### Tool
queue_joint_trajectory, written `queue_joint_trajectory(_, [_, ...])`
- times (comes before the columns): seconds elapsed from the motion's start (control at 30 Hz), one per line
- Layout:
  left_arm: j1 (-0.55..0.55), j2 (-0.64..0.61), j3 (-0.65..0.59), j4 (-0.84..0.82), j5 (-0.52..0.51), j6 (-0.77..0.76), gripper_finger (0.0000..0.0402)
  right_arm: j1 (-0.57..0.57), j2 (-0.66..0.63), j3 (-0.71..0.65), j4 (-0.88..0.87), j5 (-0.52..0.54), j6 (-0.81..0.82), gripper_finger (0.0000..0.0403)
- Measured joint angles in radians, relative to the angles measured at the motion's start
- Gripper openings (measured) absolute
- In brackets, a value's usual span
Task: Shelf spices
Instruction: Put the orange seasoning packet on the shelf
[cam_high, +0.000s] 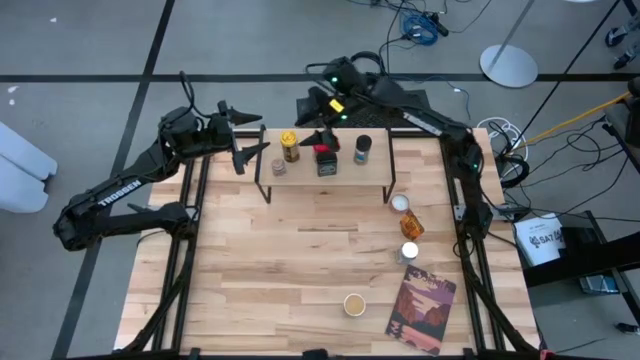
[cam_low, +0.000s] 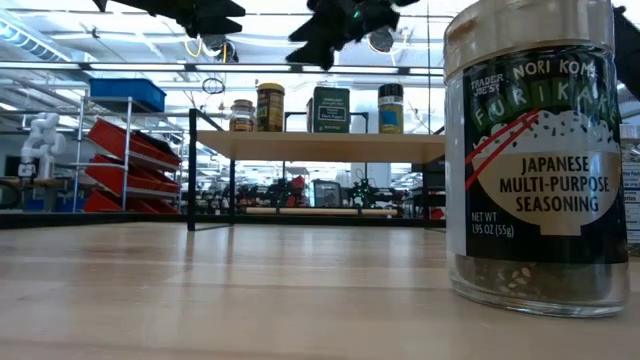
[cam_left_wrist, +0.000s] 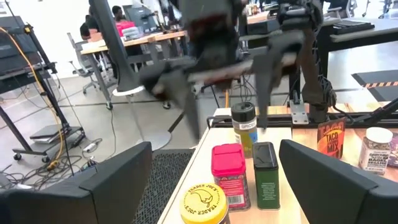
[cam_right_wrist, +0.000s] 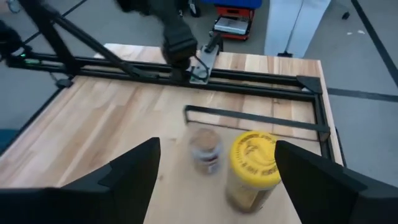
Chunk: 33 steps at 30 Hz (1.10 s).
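One jar (cam_low: 545, 160) reads "Japanese Multi-Purpose Seasoning"; both arms' fingers (cam_left_wrist: 214, 180) (cam_right_wrist: 214, 177) spread, empty.

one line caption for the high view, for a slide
Both grippers, left and right, open at the shelf, which already holds several spices; more jars wait on the table.

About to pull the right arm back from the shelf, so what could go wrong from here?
The open right end effector hovers just above the crowded shelf; retreating could clip the red-topped tin or yellow-lidded jar. On the table, the white-topped jar and orange taco packet stand close together, so grasping one may topple the other. The open left end effector waits by the shelf's left end.
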Motion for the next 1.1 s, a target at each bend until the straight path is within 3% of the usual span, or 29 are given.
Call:
queue_joint_trajectory(0.2, [0.0, 0.0, 0.0, 0.012, 0.006, -0.044, 0.0361, 0.005, -0.174, 0.0, -0.178, 0.041, -0.044, 0.0305])
queue_joint_trajectory(0.4, [-0.014, 0.0, 0.0, 0.026, 0.109, -0.123, 0.0361, 0.044, -0.389, 0.001, -0.383, 0.121, -0.048, 0.0302])
queue_joint_trajectory(0.53, [-0.072, 0.0, 0.0, 0.085, 0.162, -0.147, 0.036, 0.11, -0.521, 0.002, -0.498, 0.233, 0.049, 0.03])
queue_joint_trajectory(0.8, [-0.244, 0.048, 0.093, 0.104, 0.153, -0.185, 0.036, 0.329, -0.673, 0.002, -0.74, 0.409, 0.335, 0.0299])
queue_joint_trajectory(0.97, [-0.362, 0.132, 0.217, -0.008, 0.077, -0.171, 0.036, 0.503, -0.722, -0.054, -0.767, 0.534, 0.521, 0.0299])
queue_joint_trajectory(1.1, [-0.461, 0.216, 0.312, -0.133, 0.006, -0.112, 0.036, 0.618, -0.776, -0.193, -0.764, 0.662, 0.648, 0.0299])
